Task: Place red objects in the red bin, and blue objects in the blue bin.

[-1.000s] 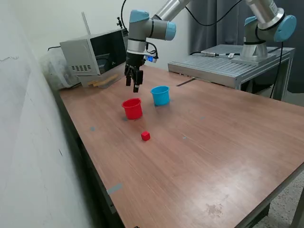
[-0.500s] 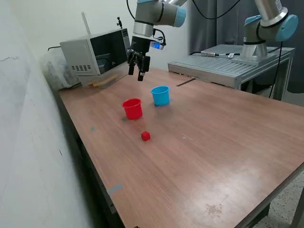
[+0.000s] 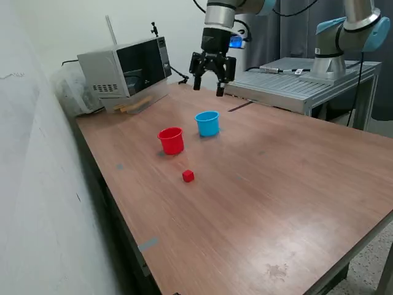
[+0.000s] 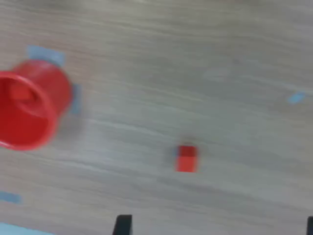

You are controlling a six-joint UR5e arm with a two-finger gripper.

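**Jaws raised at far desk edge, empty**

Small bright red cube (image 3: 188, 176) lies nearest on wooden desk (image 3: 276, 203). Beyond it, red plastic cup (image 3: 171, 140) beside light blue plastic cup (image 3: 207, 123). Farthest, jaws (image 3: 207, 80) hang spread wide, holding nothing.

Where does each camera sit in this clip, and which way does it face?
Exterior view: off the arm, raised beside the table, looking down across it at the red cup, light blue cup, red cube and microwave; the arm and its open hand show.
Wrist view: on the wrist, facing down at the tabletop; only two dark fingertips show at the frame edge.
Shared: the red cup, the red cube and the table.
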